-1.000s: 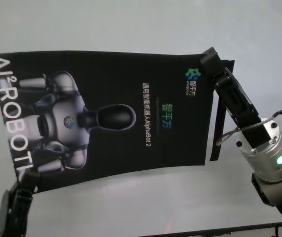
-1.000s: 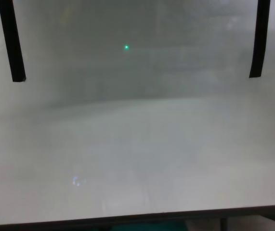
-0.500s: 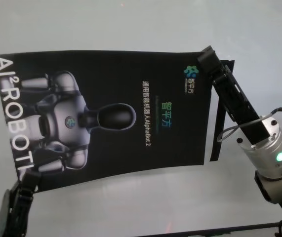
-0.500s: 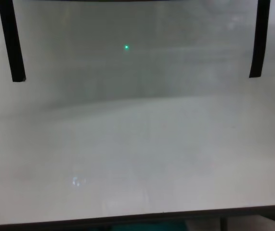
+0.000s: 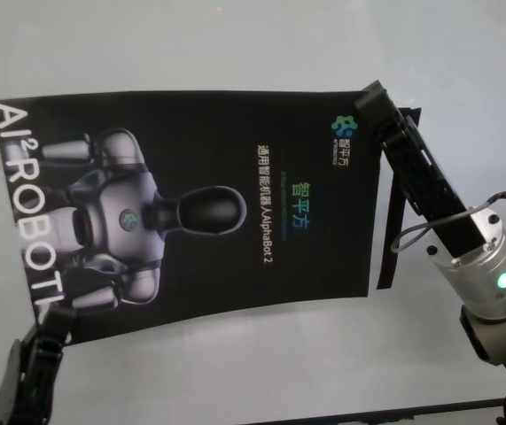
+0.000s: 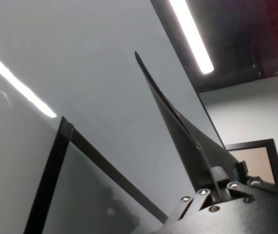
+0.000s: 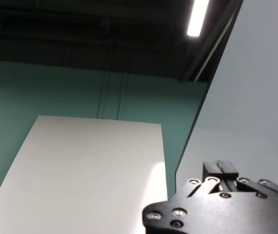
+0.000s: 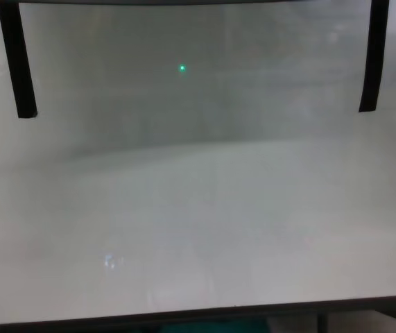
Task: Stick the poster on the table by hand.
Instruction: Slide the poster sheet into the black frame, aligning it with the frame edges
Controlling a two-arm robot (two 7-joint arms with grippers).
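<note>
Both grippers held the poster (image 5: 190,212) above the table (image 5: 235,44). The right gripper (image 5: 372,102) was pinched on the poster's far right corner, and the left gripper (image 5: 44,341) clamped its near left corner, the sheet running edge-on out of the jaws in the left wrist view. The poster hung between them, seemingly clear of the table, though how far up was hard to tell.

To lay it well, I judged the two arms should lower together, keeping the sheet lightly taut so it neither sags nor creases, and square it to the tape strips (image 8: 17,62) before any edge touches down. Letting one corner drop first would likely trap a wrinkle.

The poster was a thin, flexible sheet, glossy black with a silvery robot figure and pale lettering, and it bowed slightly along its near edge. The table was smooth, pale and faintly reflective. The tape strips were narrow, matt black and straight.
</note>
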